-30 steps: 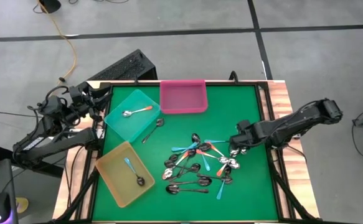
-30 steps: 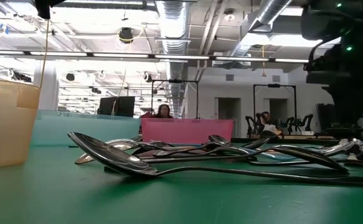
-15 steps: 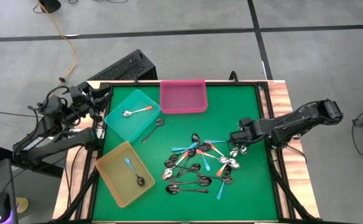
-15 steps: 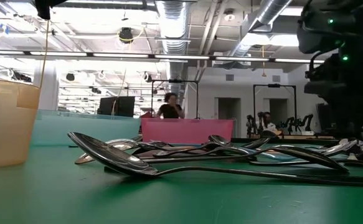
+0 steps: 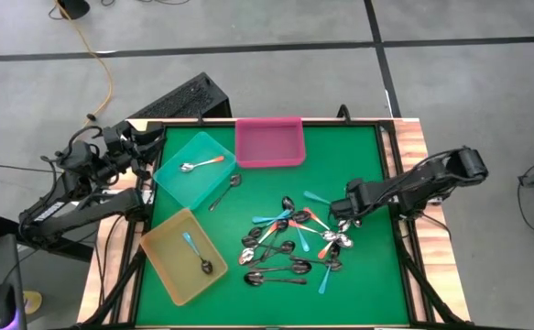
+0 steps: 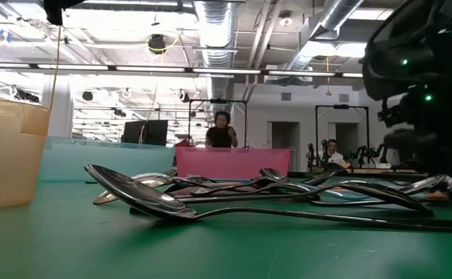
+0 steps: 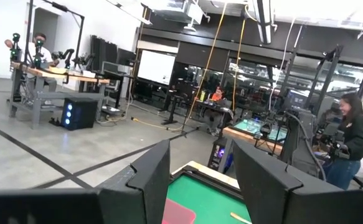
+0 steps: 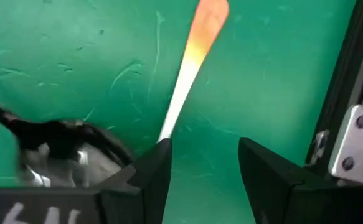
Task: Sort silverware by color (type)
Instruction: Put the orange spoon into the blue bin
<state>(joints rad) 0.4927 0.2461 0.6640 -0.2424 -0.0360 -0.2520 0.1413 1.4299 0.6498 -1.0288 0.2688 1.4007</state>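
Observation:
The silverware lies in a loose pile (image 5: 294, 240) on the green mat: spoons with light blue, orange-red and dark handles, seen edge-on in the low view (image 6: 233, 194). My right gripper (image 5: 340, 211) hovers open at the pile's right edge. In its wrist view an orange-handled spoon (image 8: 197, 43) lies on the mat, its stem running up to one finger (image 8: 153, 165). My left gripper (image 7: 200, 180) is open and waits off the table's far left corner (image 5: 143, 139). One dark spoon (image 5: 225, 191) lies alone beside the teal tray. My right gripper is open, pointing down at the mat. The orange-handled spoon's stem (image 8: 169, 124) ends at the tip of one finger; whether that finger touches it I cannot tell. The spoon lies flat on the mat.
A teal tray (image 5: 179, 179) holds an orange-handled spoon, a yellow tray (image 5: 161, 252) holds a blue-handled spoon, and a pink tray (image 5: 269, 156) stands at the far edge. Bare green mat lies along the right and near edges. A person (image 6: 222, 133) stands in the room behind.
My right arm has shifted slightly toward the table's left, bringing its gripper closer over the pile's right edge. The spoons in the trays and my left arm have stayed put. The person behind the pink tray has walked rightward.

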